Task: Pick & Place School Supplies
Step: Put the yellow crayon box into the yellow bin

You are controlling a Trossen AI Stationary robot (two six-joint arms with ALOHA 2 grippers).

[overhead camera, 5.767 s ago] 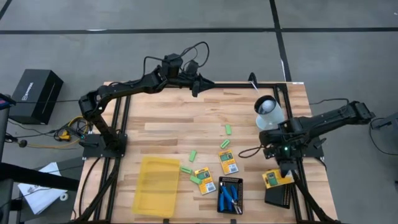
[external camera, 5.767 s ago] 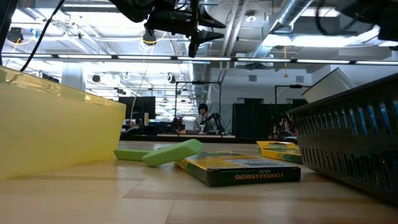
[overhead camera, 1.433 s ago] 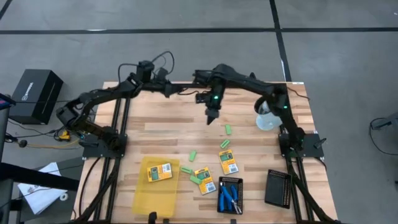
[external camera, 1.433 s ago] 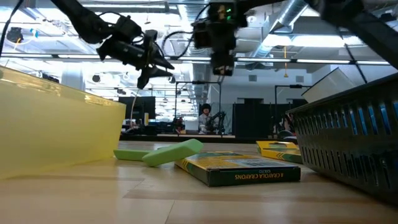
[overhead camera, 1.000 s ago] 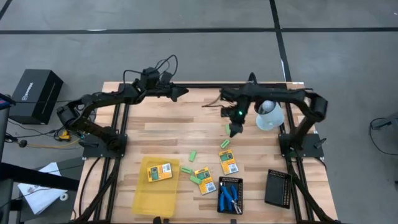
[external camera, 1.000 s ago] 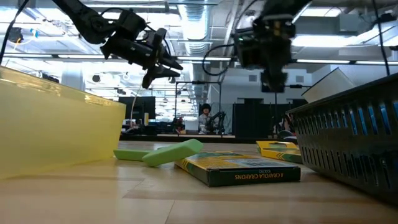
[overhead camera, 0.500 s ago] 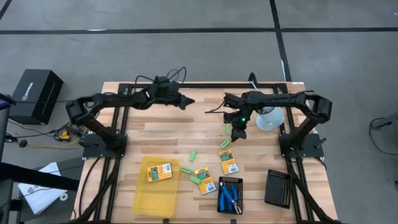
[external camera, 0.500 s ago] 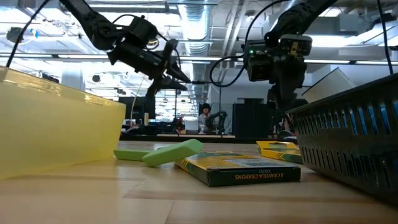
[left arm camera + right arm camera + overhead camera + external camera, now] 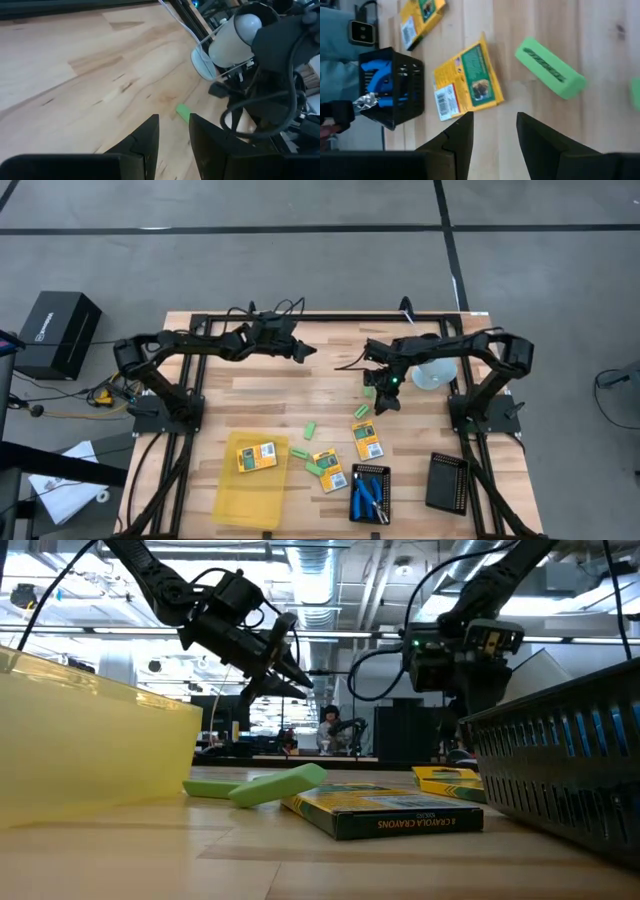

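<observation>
Fingers parted and empty on both: we see the right gripper (image 9: pixel 386 406) over the bench (image 9: pixel 270 385), above a green block (image 9: pixel 550 67) and a yellow pack (image 9: pixel 469 83); left gripper (image 9: pixel 309 352) hovers mid-bench, another green block (image 9: pixel 183 112) ahead.

My right gripper (image 9: pixel 385 406) has bare wood beside it; a green block (image 9: pixel 361 411) and a yellow pack (image 9: pixel 367 440) lie close below.

A yellow-orange pack (image 9: pixel 257 457) now lies in the yellow tray (image 9: pixel 232 498); the right end effector (image 9: pixel 386 406) has swung over the green blocks (image 9: pixel 362 411).
</observation>
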